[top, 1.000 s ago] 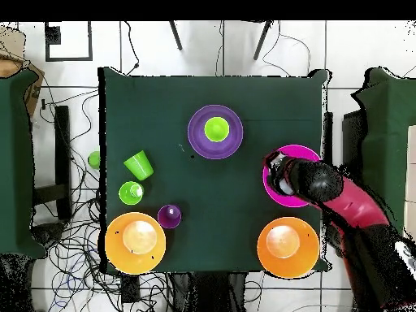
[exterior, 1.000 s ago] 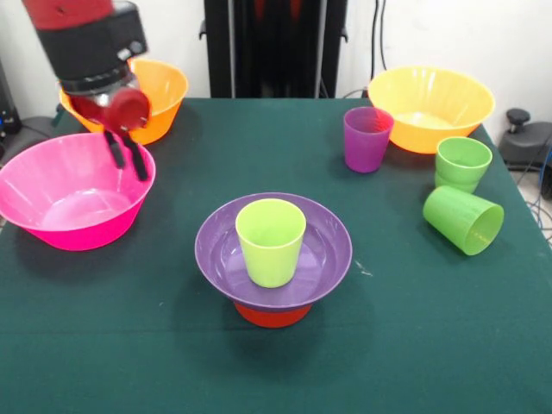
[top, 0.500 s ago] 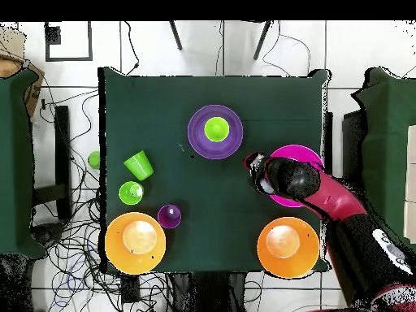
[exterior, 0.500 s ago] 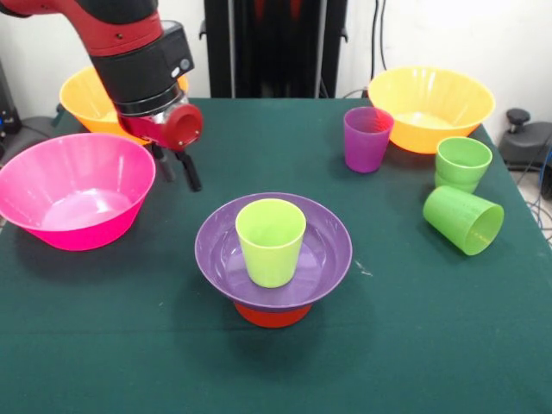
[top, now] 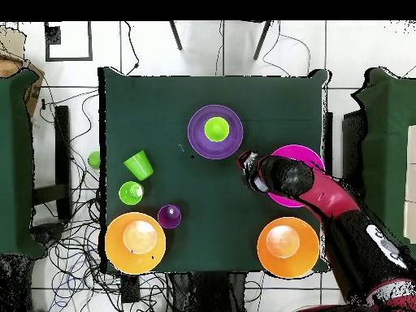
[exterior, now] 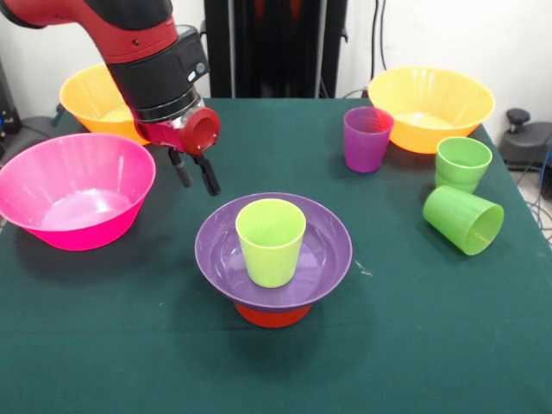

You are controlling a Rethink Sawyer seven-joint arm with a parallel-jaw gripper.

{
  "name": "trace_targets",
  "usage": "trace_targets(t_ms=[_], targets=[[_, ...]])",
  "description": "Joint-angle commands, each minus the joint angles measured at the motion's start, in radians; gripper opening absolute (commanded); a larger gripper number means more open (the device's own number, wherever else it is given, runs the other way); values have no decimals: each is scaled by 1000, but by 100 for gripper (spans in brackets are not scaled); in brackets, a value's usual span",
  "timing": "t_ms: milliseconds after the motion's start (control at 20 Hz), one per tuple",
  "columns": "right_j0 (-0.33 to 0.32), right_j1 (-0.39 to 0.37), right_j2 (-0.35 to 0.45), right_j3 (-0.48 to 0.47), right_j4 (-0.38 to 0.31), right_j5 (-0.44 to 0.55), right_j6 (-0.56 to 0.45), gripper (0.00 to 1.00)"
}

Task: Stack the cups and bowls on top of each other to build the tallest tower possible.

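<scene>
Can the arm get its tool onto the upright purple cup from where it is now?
Probably yes. The tool hangs empty above bare cloth between the pink bowl and the tower. The purple cup stands upright, open side up, apart from the orange-yellow bowl beside it, with nothing between.

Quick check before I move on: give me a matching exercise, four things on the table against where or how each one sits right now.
Things:
1. yellow-green cup
2. purple cup
3. green cup nearer the purple bowl
4. tool

States:
A. lying on its side
B. empty, in the air between the pink bowl and the purple bowl
C. upright inside the purple bowl
D. upright on the cloth beside an orange-yellow bowl

Pairs: 1-C, 2-D, 3-A, 4-B
</scene>
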State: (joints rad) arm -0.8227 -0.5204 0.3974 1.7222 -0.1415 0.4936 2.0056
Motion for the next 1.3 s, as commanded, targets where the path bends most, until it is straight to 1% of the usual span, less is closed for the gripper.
trace_targets(t_ms=[50,250,450,650,850,900,950,1200,1300], targets=[[3,13,70,16,-76,12,-98,100],[-5,-10,77,33,-72,30,-97,100],[-18,-15,80,15,-73,66,-118,100],[-30,-55,86,49,-66,82,-112,100],[-34,-125,92,104,-47,111,-85,100],[-37,-157,95,142,-42,103,-71,100],[-37,-175,95,159,-41,98,-65,100],[-53,-305,97,261,-12,133,-55,100],[-60,-328,102,286,-2,142,-53,100]])
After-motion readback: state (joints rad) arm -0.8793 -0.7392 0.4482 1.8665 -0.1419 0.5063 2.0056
